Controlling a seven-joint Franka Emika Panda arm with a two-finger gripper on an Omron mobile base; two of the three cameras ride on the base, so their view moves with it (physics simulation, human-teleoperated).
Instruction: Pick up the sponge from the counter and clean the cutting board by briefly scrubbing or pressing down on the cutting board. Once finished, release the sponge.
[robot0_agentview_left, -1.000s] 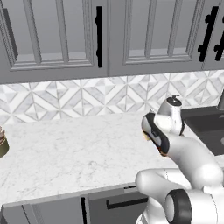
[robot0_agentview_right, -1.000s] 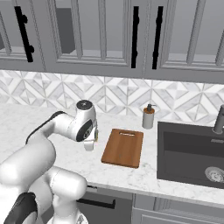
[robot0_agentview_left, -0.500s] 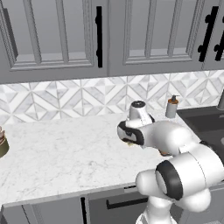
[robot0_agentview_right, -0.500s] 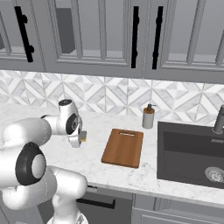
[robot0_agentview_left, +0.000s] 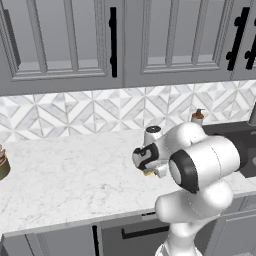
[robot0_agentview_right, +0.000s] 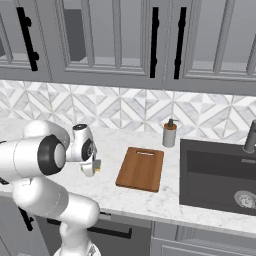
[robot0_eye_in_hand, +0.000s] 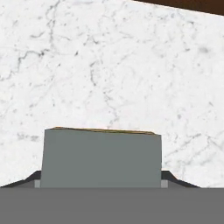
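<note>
Reaching low over the counter (robot0_agentview_left: 70, 180), the arm (robot0_agentview_right: 45, 195) bends beside the cutting board (robot0_agentview_right: 141, 169).
Its gripper (robot0_eye_in_hand: 103, 177) points down, fingers clamped on either side of the sponge (robot0_eye_in_hand: 103, 157), grey face toward the hand view.

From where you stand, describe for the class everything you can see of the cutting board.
The cutting board is a flat, rectangular, reddish-brown slab that looks wooden, with a darker edge and a slot near its backsplash end. It lies flat on the marble-patterned counter, between the gripper and the sink, with nothing on it.
</note>
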